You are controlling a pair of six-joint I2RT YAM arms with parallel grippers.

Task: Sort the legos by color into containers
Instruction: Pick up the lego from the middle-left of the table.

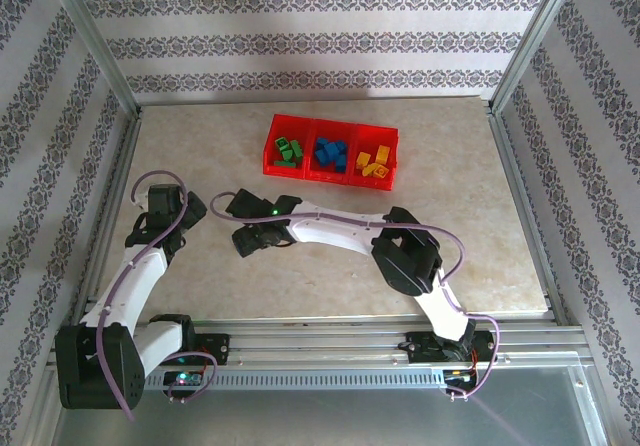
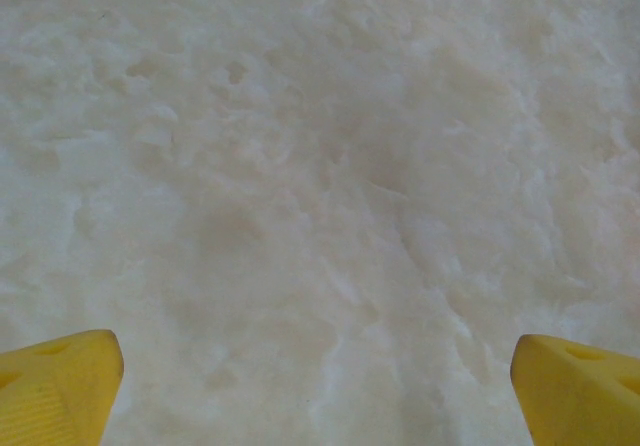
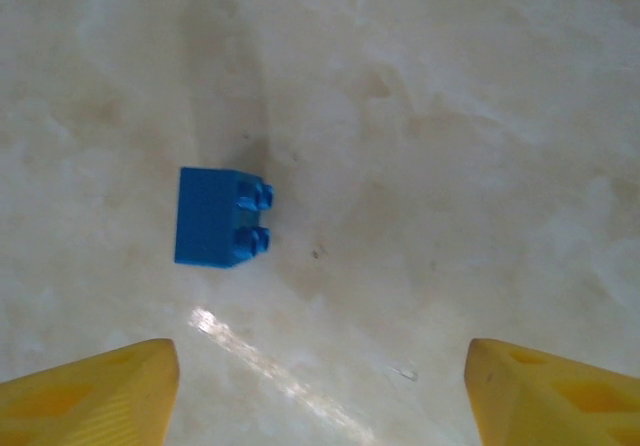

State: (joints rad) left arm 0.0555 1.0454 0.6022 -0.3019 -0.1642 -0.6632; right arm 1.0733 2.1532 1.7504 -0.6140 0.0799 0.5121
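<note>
- Near-left on the desk [image 2: 320,166], the left arm [image 1: 150,256] is parked. Its jaws are wide apart over bare surface and hold nothing. Leave it there, out of the right arm's path.
- Mid-desk, the right arm [image 1: 340,228] reaches across to the left. Its jaws are apart with nothing between them.
- Just ahead of those tips is a blue brick [image 3: 220,218], alone on the desk. It lies on its side, studs pointing to the right of the wrist view.
- The brick sits left of the jaw centreline and beyond the tips. Closing from here would likely miss or clip it, so I'd shift left and advance until it's centred, then descend.
- As aligned, one pad would land on the studs. A quarter wrist turn should give two flat faces and a steadier grip.
- The brick is small and light, so it could skid if one tip touches first. Close slowly.
- Far side: the red tray [image 1: 360,180] holds green legos [image 1: 288,150] on the left, blue legos [image 1: 330,153] in the middle and yellow-orange legos [image 1: 375,160] on the right.
- The target is the middle compartment [image 1: 328,175]. Lift clear of its front wall before releasing.
</note>
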